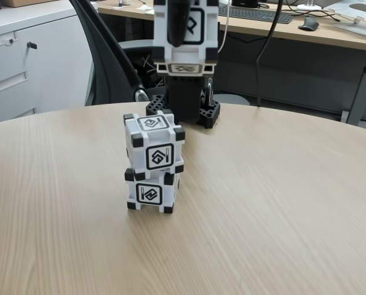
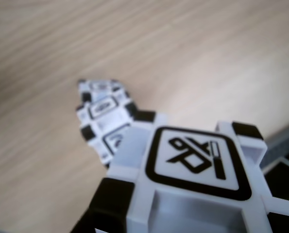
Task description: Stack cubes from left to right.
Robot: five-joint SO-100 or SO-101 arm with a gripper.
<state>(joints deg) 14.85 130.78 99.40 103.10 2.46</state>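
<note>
Now I have the third cube (image 1: 186, 31) up in the air, carried high above the table (image 1: 281, 203) in the fixed view, with a dark part of the gripper (image 1: 181, 24) running down its front face. In the wrist view that cube (image 2: 193, 179) sits right under the camera, its symbol face toward me. I judge the jaws clamped on it, since nothing else holds it up, though I cannot make out the fingertips themselves.

Below and ahead of the jaws stands the stack (image 1: 153, 163): top cube (image 1: 154, 143) resting on bottom cube (image 1: 151, 192), the top one turned a little against the lower. In the wrist view the stack (image 2: 105, 116) lies blurred, beyond the held cube and off to the left of it.

So two are stacked, and the step in hand is carrying the last one over. Next I would need to bring the jaws forward until the held cube hangs straight over the top cube, square it up, lower gently until the faces meet, then part the jaws. Because the top cube sits twisted, I judge a push off-centre could topple the pile.
</note>
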